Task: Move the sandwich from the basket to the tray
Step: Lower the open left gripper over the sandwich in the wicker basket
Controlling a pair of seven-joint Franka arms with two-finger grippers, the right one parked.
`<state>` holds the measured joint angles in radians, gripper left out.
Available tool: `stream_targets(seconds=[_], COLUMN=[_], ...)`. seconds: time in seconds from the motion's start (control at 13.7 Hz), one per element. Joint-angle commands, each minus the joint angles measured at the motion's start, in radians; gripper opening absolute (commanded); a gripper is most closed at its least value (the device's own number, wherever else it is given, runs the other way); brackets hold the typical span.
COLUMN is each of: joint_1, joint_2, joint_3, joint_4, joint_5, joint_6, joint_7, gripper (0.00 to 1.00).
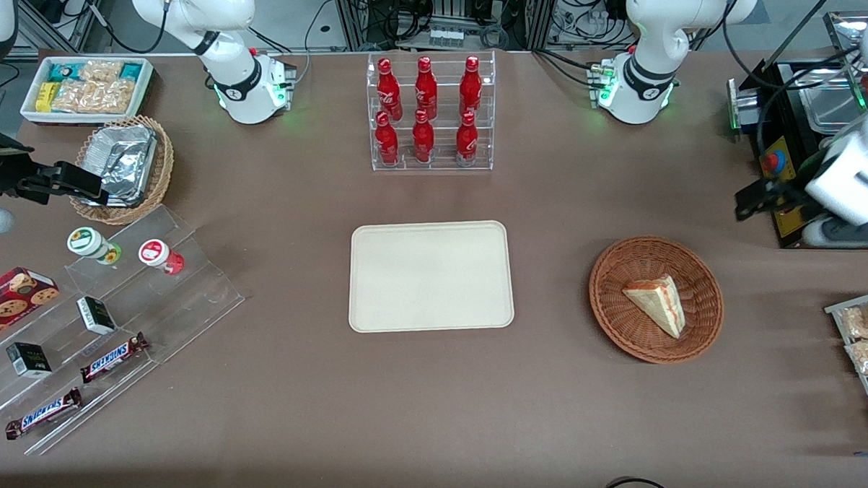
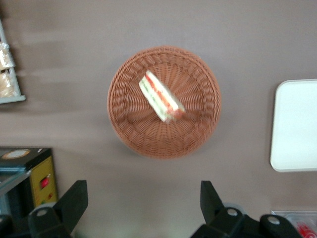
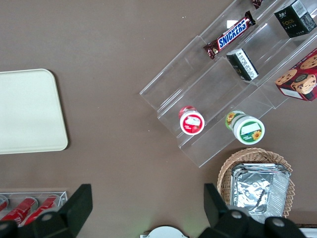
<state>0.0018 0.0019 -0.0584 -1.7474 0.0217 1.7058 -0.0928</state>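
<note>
The left arm's black two-finger gripper is shown spread wide, with nothing held between its fingers and nothing touched; it is held above the brown table surface, apart from the round, shallow, reddish-brown woven wicker basket. In the front view the gripper itself can be made out at the working arm's end of the table.

Inside the basket lies the small triangular sandwich wedge of pale cream bread, its red-orange and green filling layers seen along one edge in the wrist view. On the front view's clock face, the wedge is placed roughly in the centre of the basket, with one tip directed to five o'clock.

The flat cream-beige rectangular tray with rounded corners and a low rim is set at nine o'clock from the basket, well apart from it, and nothing is carried on its plain surface.

At twelve o'clock from the tray, farther from the front camera, a clear acrylic tiered rack is seen, in which six red bottles are stood upright.
</note>
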Motion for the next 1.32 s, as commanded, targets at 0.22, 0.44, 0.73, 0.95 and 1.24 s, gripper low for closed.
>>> stream_targets(seconds=[0.22,0.44,0.73,0.95,1.24], joint_1=[-0.016,-0.046,-0.051,-0.049,-0.048], joint_2=[-0.042,0.015,0.125,0.165,0.211], joint_3=[0.000,-0.003,-0.001,-0.001,0.002], joint_4=[-0.377,-0.426,-0.431,-0.428,-0.443], joint_5=[0.000,-0.003,0.000,0.003,0.015], joint_6=[0.478,0.603,0.724,0.750,0.779], joint_7=[-0.371,-0.621,-0.679,-0.679,-0.664], gripper=[1.00,1.00,1.00,1.00,1.00])
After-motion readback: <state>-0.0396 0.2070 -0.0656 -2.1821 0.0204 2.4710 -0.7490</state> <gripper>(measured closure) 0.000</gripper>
